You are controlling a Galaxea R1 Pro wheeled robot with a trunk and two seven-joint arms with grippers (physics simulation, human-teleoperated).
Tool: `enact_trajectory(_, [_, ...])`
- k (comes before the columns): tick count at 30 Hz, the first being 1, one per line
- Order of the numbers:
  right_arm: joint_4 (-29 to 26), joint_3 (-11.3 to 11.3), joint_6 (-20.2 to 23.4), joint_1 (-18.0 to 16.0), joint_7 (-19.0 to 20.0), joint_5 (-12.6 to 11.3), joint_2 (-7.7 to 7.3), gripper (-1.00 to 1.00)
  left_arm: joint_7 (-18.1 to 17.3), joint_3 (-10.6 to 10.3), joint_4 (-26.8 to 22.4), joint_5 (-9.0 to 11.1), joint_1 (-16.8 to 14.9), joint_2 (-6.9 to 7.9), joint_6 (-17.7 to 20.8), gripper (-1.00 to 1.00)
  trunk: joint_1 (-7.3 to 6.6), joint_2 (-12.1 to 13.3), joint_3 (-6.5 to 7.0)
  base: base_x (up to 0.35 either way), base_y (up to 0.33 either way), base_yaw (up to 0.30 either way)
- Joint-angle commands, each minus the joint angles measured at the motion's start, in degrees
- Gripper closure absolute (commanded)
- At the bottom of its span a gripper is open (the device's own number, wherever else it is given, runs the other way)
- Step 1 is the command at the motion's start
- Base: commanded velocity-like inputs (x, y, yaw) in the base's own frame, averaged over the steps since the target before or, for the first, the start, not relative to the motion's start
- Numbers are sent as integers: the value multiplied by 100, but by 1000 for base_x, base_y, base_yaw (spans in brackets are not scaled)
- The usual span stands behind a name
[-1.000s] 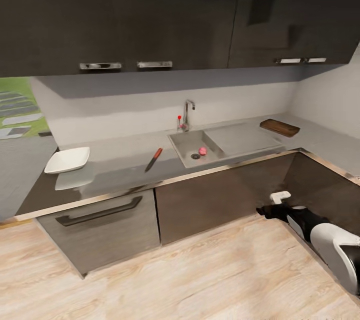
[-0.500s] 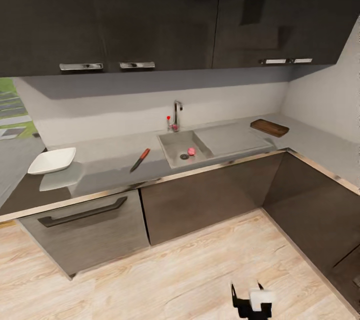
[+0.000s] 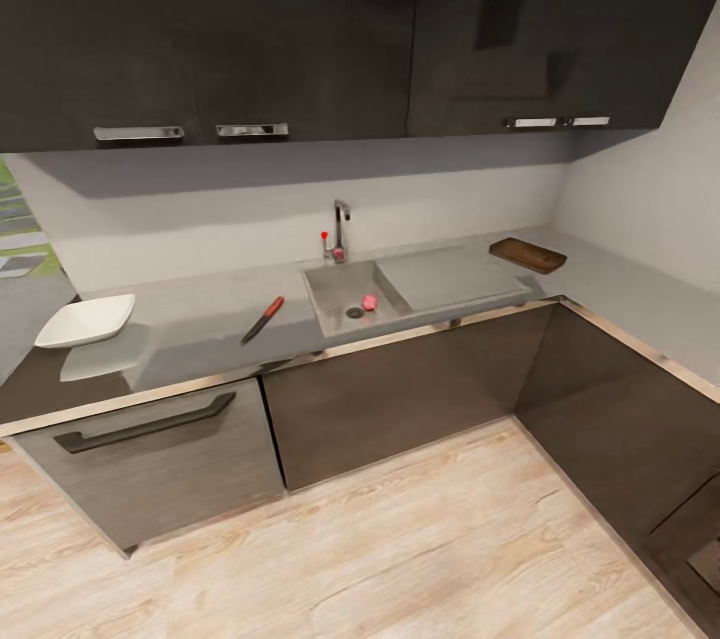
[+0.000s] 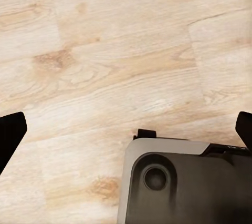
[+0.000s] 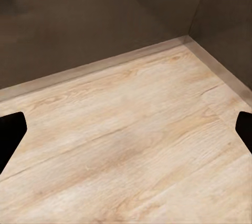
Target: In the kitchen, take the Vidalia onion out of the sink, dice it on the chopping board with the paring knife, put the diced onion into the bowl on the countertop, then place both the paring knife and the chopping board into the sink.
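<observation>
Inside the steel sink (image 3: 333,287) lies the pinkish Vidalia onion (image 3: 369,302), beside the round drain. The paring knife (image 3: 262,319), red handle and dark blade, rests on the grey countertop (image 3: 195,304) left of the sink. At the counter's far left sits the white bowl (image 3: 85,320). The brown chopping board (image 3: 528,255) lies past the drainboard near the corner. My left gripper (image 4: 126,134) hangs open above the wooden floor. My right gripper (image 5: 126,132) is open too, facing floor and cabinet fronts, with nothing between its fingers.
A chrome tap (image 3: 340,227) with a red knob stands behind the sink. Dark base cabinets (image 3: 400,394) run under the L-shaped counter, turning toward me at the right. Wall cupboards (image 3: 300,19) hang overhead. Part of my own base (image 4: 184,187) shows below the left gripper.
The camera has turned, so the whole kitchen has slid left in the head view. My right arm and gripper dropped down and out of that view. The task's things lie as before.
</observation>
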Motion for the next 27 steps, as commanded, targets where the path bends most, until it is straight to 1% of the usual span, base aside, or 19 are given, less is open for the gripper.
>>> enact_trajectory(1, [3,11,-4,-2,-62,49,1,-100,1,-3,-3,30,-1,2,-11,-100,3,-11,-11,0,-19,0])
enact_trajectory(5, [0,10,-4,6,-68,48,2,-100,1,1,-3,31,-1,3,-13,-100,3,-11,-11,0,-5,-6])
enact_trajectory(8, [0,10,-4,6,-69,47,3,-100,1,-2,-3,28,0,6,-13,-100,3,-11,-5,0,-1,-131])
enact_trajectory(17, [0,2,-4,7,-69,56,-36,-100,1,-2,-3,31,0,8,-5,-100,3,-11,33,0,0,-233])
enact_trajectory(27, [0,10,-4,8,-77,56,-41,-100,1,8,-10,23,-1,8,-11,-100,3,-11,83,0,0,-255])
